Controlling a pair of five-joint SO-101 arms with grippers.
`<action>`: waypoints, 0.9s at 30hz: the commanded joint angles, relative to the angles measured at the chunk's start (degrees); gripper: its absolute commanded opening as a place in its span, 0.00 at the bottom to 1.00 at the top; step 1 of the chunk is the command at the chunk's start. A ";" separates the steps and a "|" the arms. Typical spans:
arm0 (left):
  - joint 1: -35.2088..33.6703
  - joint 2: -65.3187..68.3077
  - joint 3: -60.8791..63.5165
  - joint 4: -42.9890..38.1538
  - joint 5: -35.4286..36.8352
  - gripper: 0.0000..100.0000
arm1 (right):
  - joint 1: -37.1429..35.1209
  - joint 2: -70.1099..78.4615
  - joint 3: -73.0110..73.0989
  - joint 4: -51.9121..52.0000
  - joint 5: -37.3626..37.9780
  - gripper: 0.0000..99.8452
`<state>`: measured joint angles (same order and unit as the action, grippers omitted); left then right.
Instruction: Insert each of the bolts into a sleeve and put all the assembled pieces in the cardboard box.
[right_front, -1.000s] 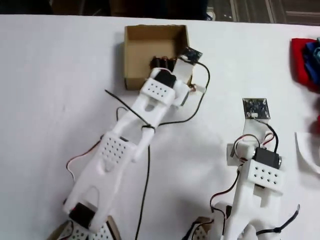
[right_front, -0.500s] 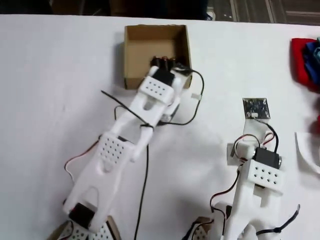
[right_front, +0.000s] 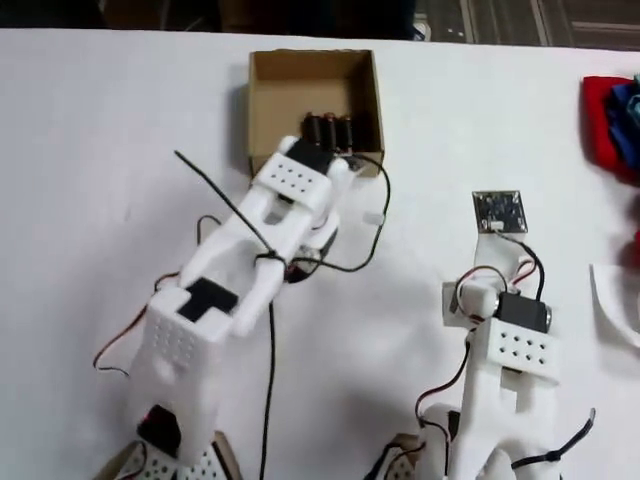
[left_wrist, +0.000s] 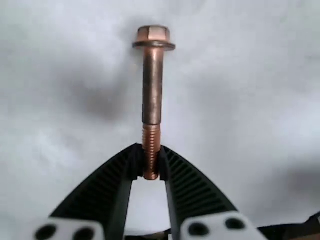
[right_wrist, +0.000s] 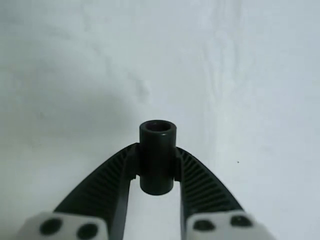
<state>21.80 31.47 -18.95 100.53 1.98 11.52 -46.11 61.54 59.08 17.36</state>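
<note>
my left gripper (left_wrist: 151, 161) pinches the bolt (left_wrist: 153, 85), thread tip buried in the grip; right gripper (right_wrist: 157, 161) clamps the sleeve (right_wrist: 157, 142), sides covered

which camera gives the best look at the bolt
The left wrist view: the bolt shows full length, hex head to threads, its threaded tip pinched between the left gripper's fingers. In the high view the left arm covers it; the right wrist view faces the sleeve instead.

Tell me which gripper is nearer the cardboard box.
Left. The left gripper, shut on a bolt, is by the near wall of the cardboard box; the right gripper, shut on a sleeve, is farther off.
</note>
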 joint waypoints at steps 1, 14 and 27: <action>-1.32 -4.31 2.59 -1.41 -3.87 0.15 | -2.33 -1.71 -0.44 -0.92 -0.88 0.02; -1.32 6.95 -5.76 -11.25 -6.33 0.19 | -2.77 -1.71 -0.26 -0.92 -0.88 0.02; -5.54 22.86 -23.96 -7.21 -6.59 0.05 | -2.77 -1.54 -0.18 -0.92 -0.44 0.02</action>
<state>21.10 51.96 -37.14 92.79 -4.26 9.14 -46.11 61.54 59.08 17.01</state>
